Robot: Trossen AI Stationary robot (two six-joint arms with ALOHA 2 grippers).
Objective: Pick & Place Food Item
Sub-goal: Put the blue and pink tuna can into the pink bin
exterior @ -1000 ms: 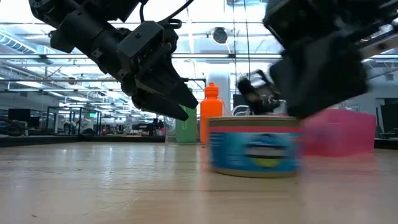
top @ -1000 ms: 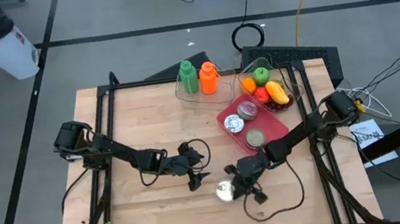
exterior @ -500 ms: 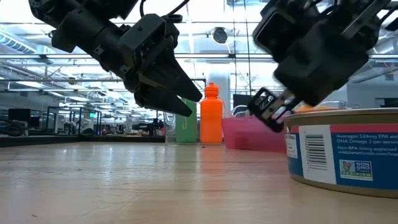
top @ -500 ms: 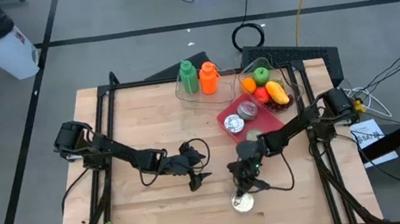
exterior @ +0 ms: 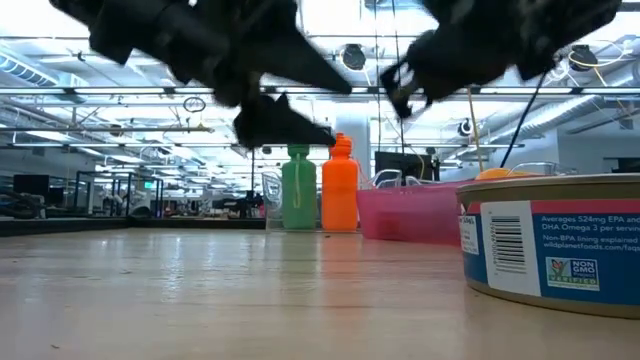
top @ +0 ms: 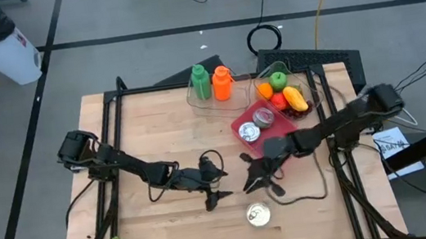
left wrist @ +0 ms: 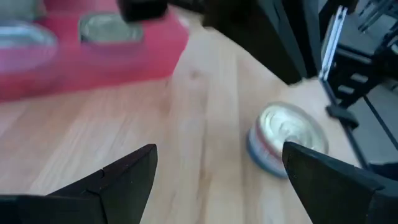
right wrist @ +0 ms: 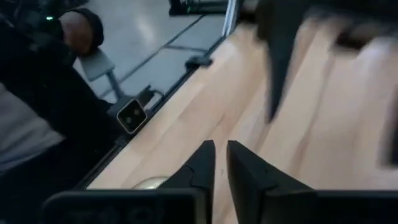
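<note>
Silver-lidded, the tuna can now stands alone on the pale wooden table, near the front edge and a little right of centre, its blue label filling the right side of the low view. A second ago the right gripper was pushing this can across the table; half a second ago it was directly over the can at the present spot; now it has lifted away and sits apart from it, toward the table's middle, empty, its two fingers nearly pressed together with only a thin gap between them. So the can has been left and stands upright on the bare wood. The left gripper has moved a little closer and hangs above the table just left of the can, fingers spread wide with nothing between them; its wrist camera looks straight at the can. At the back right lies a red tray holding three more cans, with a clear bowl of fruit (orange, green and yellow pieces) behind it and green and orange bottles beside that. My judgement: the right arm's push is done, and the left arm looks set to pick the can up next.
</note>
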